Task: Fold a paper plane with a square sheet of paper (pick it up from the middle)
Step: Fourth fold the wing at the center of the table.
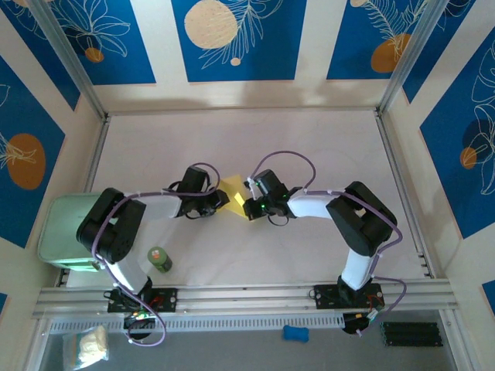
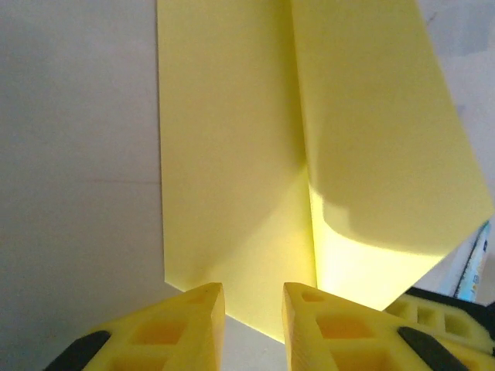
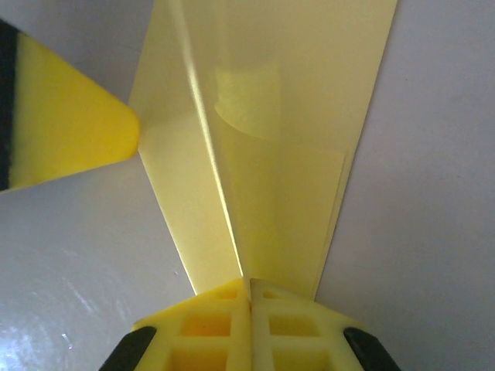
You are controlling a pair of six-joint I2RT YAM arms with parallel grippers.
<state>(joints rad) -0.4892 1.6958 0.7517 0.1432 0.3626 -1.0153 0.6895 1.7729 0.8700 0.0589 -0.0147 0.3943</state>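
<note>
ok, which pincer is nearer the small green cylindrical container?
Left. The left pincer is beyond and right of the small green cylindrical container; the right pincer is farther right, across the folded pale-yellow paper.

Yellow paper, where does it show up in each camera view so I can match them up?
Top external: yellow paper, small, at the picture's centre.
Left wrist: the paper fills the centre and upper right.
Right wrist: the paper runs up the middle.
Shared landmark: right gripper, shut on the paper's edge, just right of it from above.
</note>
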